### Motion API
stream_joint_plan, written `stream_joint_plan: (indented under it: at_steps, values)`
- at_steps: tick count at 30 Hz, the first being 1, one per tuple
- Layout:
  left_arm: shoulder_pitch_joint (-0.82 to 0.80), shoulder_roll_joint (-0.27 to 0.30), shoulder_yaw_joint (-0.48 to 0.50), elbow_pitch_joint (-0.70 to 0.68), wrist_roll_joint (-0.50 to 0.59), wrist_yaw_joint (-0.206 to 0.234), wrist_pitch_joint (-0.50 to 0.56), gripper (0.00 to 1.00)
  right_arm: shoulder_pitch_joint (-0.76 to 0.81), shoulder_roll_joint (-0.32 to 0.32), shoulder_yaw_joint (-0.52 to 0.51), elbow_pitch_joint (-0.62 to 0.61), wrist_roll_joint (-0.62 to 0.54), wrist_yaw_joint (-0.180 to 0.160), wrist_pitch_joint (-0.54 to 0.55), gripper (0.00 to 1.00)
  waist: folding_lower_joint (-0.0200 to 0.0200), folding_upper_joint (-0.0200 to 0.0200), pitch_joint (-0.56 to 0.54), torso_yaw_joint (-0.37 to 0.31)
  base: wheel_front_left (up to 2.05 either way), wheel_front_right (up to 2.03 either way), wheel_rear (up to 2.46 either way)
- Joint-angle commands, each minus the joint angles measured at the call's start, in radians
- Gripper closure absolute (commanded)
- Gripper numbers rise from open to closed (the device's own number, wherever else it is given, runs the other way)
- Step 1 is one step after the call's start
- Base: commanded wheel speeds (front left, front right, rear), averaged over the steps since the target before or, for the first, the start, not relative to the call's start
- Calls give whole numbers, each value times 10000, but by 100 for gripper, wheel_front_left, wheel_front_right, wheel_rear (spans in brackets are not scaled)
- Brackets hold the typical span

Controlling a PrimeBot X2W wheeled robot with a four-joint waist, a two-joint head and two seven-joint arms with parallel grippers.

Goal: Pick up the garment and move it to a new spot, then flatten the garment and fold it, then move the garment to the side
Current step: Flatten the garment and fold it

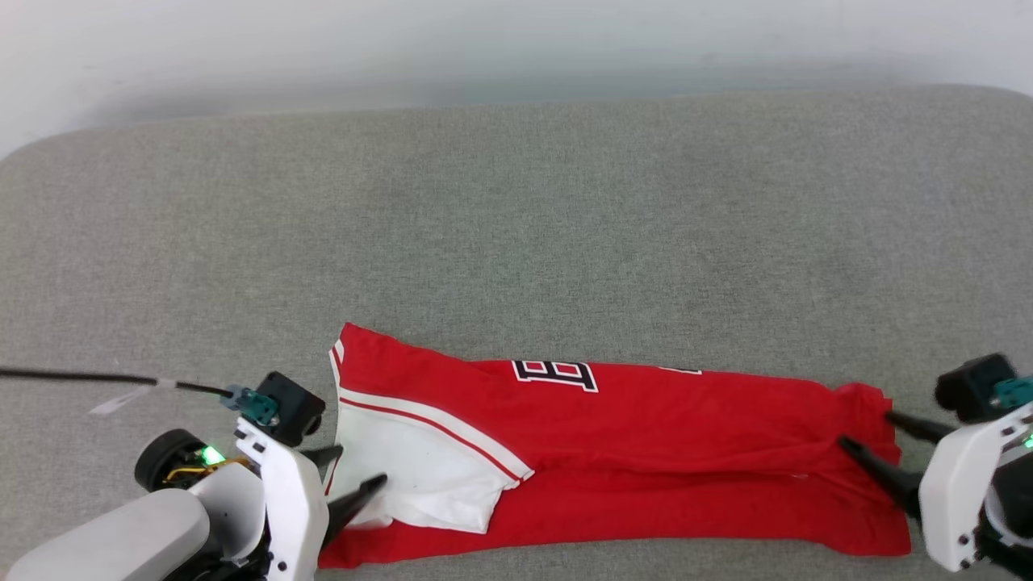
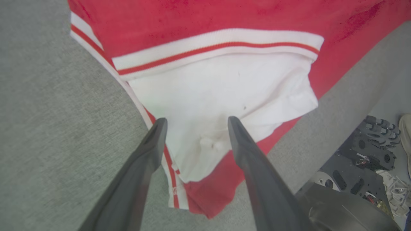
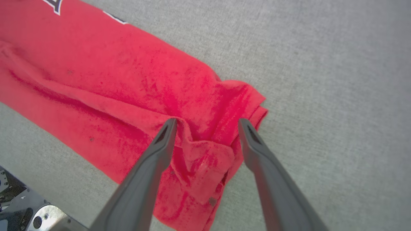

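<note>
Head view from overhead; both wrist views close over garment (image 1: 646,452).

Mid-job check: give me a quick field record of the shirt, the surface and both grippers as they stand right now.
garment: red jersey shirt with white short sleeves, folded into a long strip, lying near the front edge
surface: grey fabric surface
marking: black white-edged lettering, partly showing at the far fold
left gripper: open, fingers either side of the white sleeve
right gripper: open, over bunched red cloth at the shirt's right end
held: nothing
</note>
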Motion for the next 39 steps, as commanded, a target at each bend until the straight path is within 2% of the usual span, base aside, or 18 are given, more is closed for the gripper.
stream_joint_plan:
  at_steps: [1, 6, 11, 17, 21, 24, 30, 31, 33, 34, 39]
  values:
    - [172, 46, 134, -113, 203, 233, -408, 0, 114, -115, -249, -177, 94, -3, -183, 0, 1, 0, -131, 4, 0, 0, 0]
    - [444, 7, 808, -273, 659, 1323, -2275, 0, 615, -139, -1432, -601, 314, -3, -736, 0, 1, 0, -222, 102, 0, 0, 0]
    - [825, -370, 1351, -84, 1242, 2610, -4117, 0, 1402, 170, -2777, -474, 543, -3, -957, 0, 1, 0, -133, 222, 0, 0, 0]
    - [1287, -1072, 2311, 259, 1900, 3629, -4753, 0, 2090, 780, -3872, -41, 1122, -2, -733, 0, 1, 0, 6, 324, 0, 0, 0]
    - [1816, -1683, 3662, 120, 3019, 4104, -4780, 0, 2264, 1213, -4163, 255, 1530, -2, -529, 0, 1, 0, 99, 369, 0, 0, 0]
    - [2400, -2174, 4747, -12, 3904, 4262, -4773, 0, 2295, 1506, -4149, 525, 1718, -2, -333, 0, 1, 0, 168, 430, 0, 0, 0]
    - [3553, -3210, 6509, -216, 5487, 4079, -4774, 0, 2252, 1950, -3744, 883, 2153, -2, 74, 0, 1, 0, 286, 613, 0, 0, 0]
    - [3553, -3210, 6509, -216, 5487, 4079, -4774, 0, 2252, 1950, -3744, 883, 2153, -2, 74, 0, 1, 0, 286, 613, 0, 0, 0]
    - [4073, -3774, 7262, -219, 6064, 3839, -4775, 0, 2279, 2180, -3345, 952, 2407, -2, 332, 0, 1, 0, 322, 690, 0, 0, 0]
    - [4073, -3774, 7262, -219, 6064, 3839, -4775, 0, 2279, 2180, -3345, 952, 2407, -2, 332, 0, 1, 0, 322, 690, 0, 0, 0]
    - [4702, -4655, 8427, -234, 7072, 3369, -4776, 0, 2393, 2452, -2583, 928, 2741, 12, 707, 0, 1, 0, 342, 793, 0, 0, 0]
